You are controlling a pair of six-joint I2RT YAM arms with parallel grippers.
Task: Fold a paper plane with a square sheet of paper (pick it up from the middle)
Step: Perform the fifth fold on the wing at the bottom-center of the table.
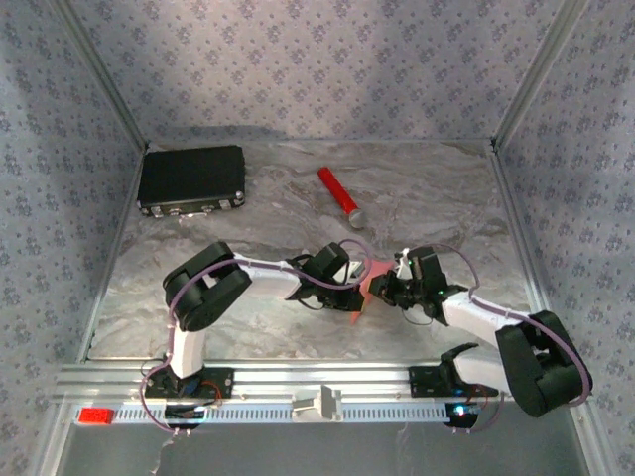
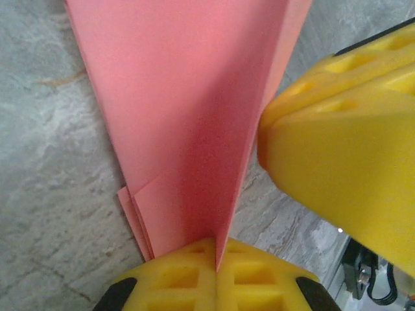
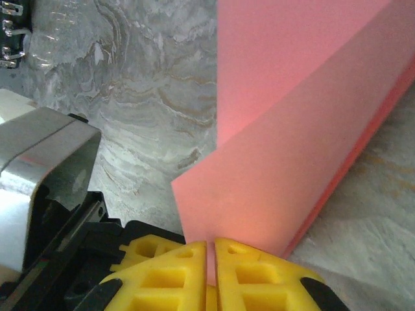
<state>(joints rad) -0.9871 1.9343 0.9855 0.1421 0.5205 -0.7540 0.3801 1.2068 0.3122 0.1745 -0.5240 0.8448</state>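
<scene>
Left claw (image 2: 216,258) and right claw (image 3: 211,258) are each clamped on the slim pink-red folded paper dart (image 2: 188,116) at mid-frame; folding looks mostly done, wings likely left

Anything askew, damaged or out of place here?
One small thing: on the folded pink paper, layer edges stick out unevenly beside the left gripper, so the folds are not flush. No tears show. The black case and red cylinder lie flat on the table.

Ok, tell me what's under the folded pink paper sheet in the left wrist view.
Grey marbled tabletop shows on both sides of the folded pink paper sheet; the patch directly beneath it is covered, so anything there cannot be seen.
</scene>
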